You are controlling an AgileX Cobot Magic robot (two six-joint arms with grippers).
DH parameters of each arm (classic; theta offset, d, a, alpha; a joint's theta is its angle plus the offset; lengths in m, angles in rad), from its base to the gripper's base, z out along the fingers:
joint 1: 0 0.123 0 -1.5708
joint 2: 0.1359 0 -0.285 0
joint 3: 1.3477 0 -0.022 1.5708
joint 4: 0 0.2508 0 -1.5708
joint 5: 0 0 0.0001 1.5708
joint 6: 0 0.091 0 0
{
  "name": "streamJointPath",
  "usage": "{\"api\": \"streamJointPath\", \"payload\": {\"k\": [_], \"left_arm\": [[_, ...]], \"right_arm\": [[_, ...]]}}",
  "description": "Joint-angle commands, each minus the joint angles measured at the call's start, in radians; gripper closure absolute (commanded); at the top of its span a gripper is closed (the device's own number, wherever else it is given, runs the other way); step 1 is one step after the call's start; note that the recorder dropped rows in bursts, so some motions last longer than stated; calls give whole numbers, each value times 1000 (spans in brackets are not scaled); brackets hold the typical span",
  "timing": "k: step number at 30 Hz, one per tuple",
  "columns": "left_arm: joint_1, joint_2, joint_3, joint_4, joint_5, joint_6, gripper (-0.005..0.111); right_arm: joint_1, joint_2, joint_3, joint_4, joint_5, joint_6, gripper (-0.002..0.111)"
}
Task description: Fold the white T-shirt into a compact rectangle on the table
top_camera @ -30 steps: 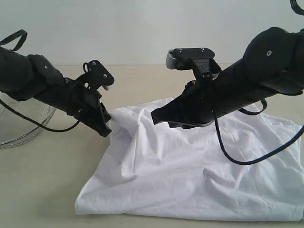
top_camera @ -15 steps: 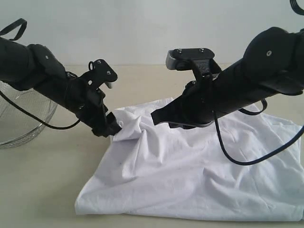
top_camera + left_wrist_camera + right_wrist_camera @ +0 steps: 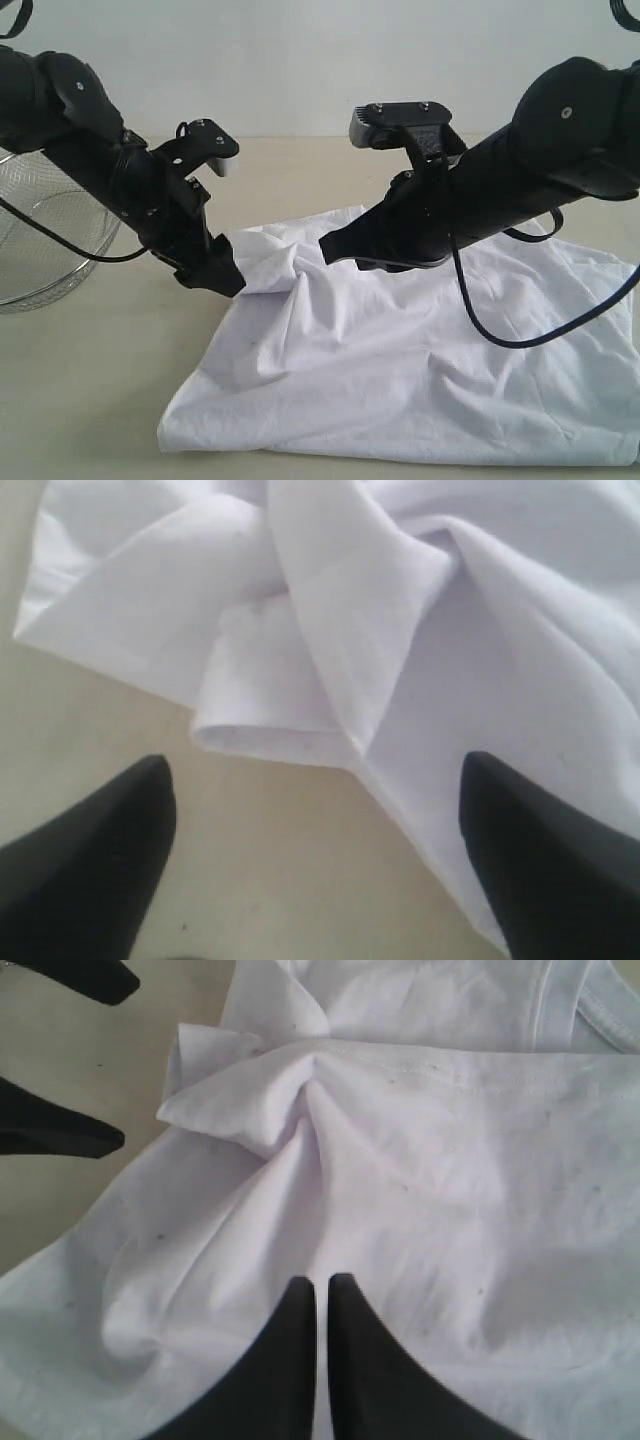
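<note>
The white T-shirt (image 3: 400, 370) lies spread and rumpled on the table (image 3: 80, 400), plain side up, with its collar (image 3: 560, 1000) at the far edge. A bunched sleeve fold (image 3: 300, 680) rests at its left edge. My left gripper (image 3: 225, 280) is open just left of that fold, its jaws wide apart over bare table (image 3: 260, 860), holding nothing. In the left wrist view this gripper (image 3: 318, 765) straddles the shirt's edge. My right gripper (image 3: 330, 248) hovers shut above the middle of the shirt (image 3: 430, 1160); nothing shows between its fingers (image 3: 290, 1360).
A round wire-mesh basket (image 3: 50, 240) stands at the far left behind the left arm. The right arm's cable (image 3: 520, 340) hangs over the shirt. The left gripper (image 3: 125, 1060) also shows in the right wrist view.
My left gripper has opened and let go of the sleeve fold, then risen slightly. The fold has settled on the shirt. The right arm has not moved.
</note>
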Motion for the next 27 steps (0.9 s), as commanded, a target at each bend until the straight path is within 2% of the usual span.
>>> {"api": "streamJointPath", "payload": {"k": [1, 5, 11, 21, 24, 27], "left_arm": [[1, 15, -2, -80, 27, 19, 33], [1, 49, -2, -143, -6, 79, 33], [1, 94, -2, -150, -70, 97, 34], [1, 140, -4, -312, -126, 256, 40], [1, 140, -4, -361, -151, 311, 47], [1, 140, -4, -384, -186, 336, 65]], "right_arm": [[-7, -13, 6, -8, 5, -11, 108], [-7, -13, 6, -8, 11, -11, 108], [-7, -13, 6, -8, 15, -7, 108], [-7, -13, 6, -8, 15, -7, 108], [-7, -13, 6, -8, 15, -7, 108], [-7, -13, 6, -8, 15, -5, 108]]}}
